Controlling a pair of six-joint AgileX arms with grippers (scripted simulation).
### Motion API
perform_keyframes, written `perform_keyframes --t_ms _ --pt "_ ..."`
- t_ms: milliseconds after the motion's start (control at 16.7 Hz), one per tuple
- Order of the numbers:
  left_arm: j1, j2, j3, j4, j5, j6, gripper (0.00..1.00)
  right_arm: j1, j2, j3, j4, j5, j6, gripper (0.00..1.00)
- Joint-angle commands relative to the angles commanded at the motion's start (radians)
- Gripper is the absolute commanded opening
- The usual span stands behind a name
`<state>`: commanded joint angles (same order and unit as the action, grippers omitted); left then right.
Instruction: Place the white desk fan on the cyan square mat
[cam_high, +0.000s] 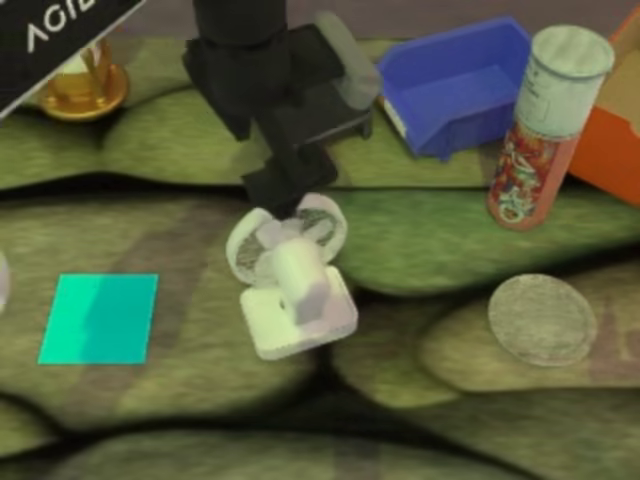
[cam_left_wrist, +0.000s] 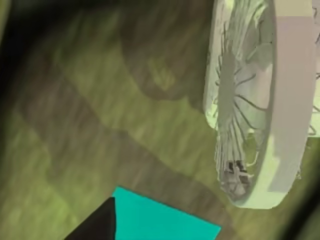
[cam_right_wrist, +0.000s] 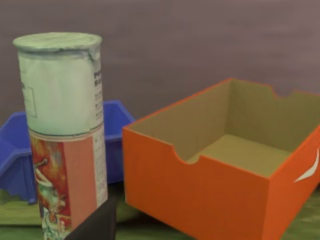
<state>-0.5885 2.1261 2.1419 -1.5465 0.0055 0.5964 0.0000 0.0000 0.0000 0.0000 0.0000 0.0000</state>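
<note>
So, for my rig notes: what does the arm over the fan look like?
The left arm is matte black and blocky, narrowing toward its claw. A dark panel at the top view's left corner bears white letters "AGIL". No cables show. The right arm isn't in the top view.

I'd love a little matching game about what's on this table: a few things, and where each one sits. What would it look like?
Things:
1. fan
2. mat
3. blue bin
4. grey disc

Places:
A. far edge, right of middle
B. near the middle, under the left arm's pincer
C. left side
D. right side, toward the near edge

Pairs: 1-B, 2-C, 3-A, 4-D
</note>
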Motion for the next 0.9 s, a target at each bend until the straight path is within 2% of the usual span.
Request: perform_keyframes --t_ms 180,540,900 --pt "-0.015 0.068 0.07 -0.04 -0.004 0.017 1.0 0.0 0.0 0.0 0.0 0.0 0.0 1.0" --pt "-0.011 0.068 0.067 -0.036 -0.003 0.017 1.0 0.0 0.0 0.0 0.0 0.0 0.0 1.0" --pt "-0.013 0.042 -0.118 0.117 -0.004 0.019 1.0 0.0 0.0 0.0 0.0 0.0 0.0 1.0"
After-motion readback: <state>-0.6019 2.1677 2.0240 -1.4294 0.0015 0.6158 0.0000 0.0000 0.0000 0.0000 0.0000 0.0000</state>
